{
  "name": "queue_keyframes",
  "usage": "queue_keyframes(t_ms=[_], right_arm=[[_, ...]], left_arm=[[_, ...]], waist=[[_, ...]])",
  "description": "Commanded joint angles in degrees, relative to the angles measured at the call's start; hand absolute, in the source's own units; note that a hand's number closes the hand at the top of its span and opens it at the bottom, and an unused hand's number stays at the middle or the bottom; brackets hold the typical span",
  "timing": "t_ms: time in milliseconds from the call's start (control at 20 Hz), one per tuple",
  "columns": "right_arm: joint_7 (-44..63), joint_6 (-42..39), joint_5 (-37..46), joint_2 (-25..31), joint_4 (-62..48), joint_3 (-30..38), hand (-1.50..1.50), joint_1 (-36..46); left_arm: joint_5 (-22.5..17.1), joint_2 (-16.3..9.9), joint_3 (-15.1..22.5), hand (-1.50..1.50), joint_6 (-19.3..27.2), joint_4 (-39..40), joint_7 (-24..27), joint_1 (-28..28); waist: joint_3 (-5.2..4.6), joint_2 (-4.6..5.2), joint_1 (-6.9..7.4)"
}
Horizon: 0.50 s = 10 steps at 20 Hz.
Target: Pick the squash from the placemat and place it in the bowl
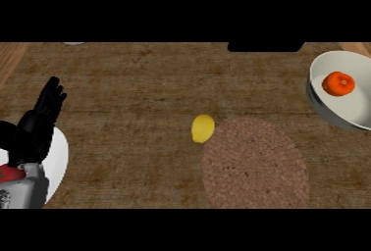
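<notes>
A small yellow squash [203, 128] lies on the brown counter, touching the upper left edge of the round woven placemat [255, 164] rather than resting on it. A white bowl [355, 66] stands at the right edge, cut off by the frame, and holds a round orange-red item [338, 83]. My left hand [42, 115] shows at the far left, fingers straight and pointing up, well away from the squash and holding nothing. My right hand does not show.
A white plate [59, 159] lies partly under my left forearm, with something red [7, 171] at its left edge. A black object [264, 46] sits at the counter's far edge. Lighter wood borders the counter at the top left and top right corners.
</notes>
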<state>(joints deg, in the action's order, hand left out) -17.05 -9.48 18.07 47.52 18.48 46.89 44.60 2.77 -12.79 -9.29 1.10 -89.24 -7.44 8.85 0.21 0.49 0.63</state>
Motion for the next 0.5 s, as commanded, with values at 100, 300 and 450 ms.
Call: queue_keyframes(t_ms=[100,300,450], right_arm=[[-2.61,-9.55,-4.31,8.6,-4.41,3.71,-1.5,-6.87],[-7.78,-16.59,-7.4,10.21,-6.19,6.01,-1.5,-13.39],[-8.22,-24.21,-9.72,11.38,-8.28,7.51,-1.5,-17.13]], left_arm=[[0.06,-0.1,-0.96,0.0,-0.21,3.31,3.43,0.24],[-1.75,-1.13,-1.5,0.0,-1.06,-1.02,-2.56,1.46],[0.18,-0.67,-0.55,0.0,-0.58,0.19,0.03,-0.22]], waist=[[-0.03,0.13,0.09],[0.05,-0.07,0.02],[0.01,-0.16,-0.36]])
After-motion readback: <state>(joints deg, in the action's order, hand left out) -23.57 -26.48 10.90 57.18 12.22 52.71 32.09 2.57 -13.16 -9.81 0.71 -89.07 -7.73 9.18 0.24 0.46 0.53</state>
